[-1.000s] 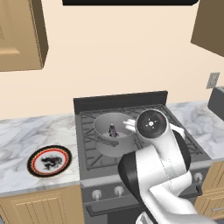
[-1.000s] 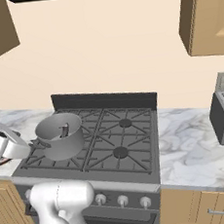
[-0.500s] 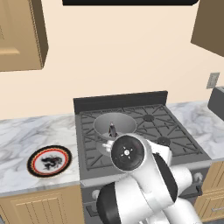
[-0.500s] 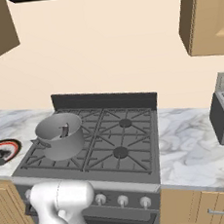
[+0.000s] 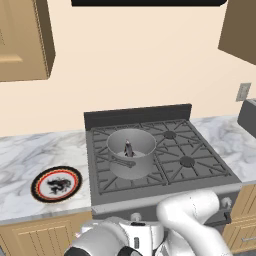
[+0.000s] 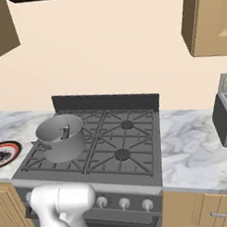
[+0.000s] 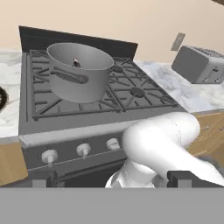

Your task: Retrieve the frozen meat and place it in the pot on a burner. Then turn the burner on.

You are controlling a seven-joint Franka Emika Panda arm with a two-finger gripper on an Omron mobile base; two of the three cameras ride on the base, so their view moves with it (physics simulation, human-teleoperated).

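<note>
Left base view: a marble counter (image 5: 30, 155) flanks the black stove (image 5: 160, 160), wooden cabinets (image 5: 22, 40) hang on a beige wall. The pot (image 5: 131, 151) sits on the front-left burner (image 5: 107, 175), a small dark lump, the frozen meat (image 5: 128, 148), inside it. Since earlier, the arm has swung down below the stove front. Jaws spread wide, holding nothing.

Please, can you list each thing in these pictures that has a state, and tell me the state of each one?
Grey brushed-metal pot: upright on the stove's front left grate, no lid.
Small dark lump of frozen meat: inside the pot.
Black gas burners: no flame visible.
Stove knobs: untouched; positions too small to tell.
Red-rimmed round plate: flat on the marble counter, left of the stove.
Grey toaster: upright on the counter, right of the stove.
</note>
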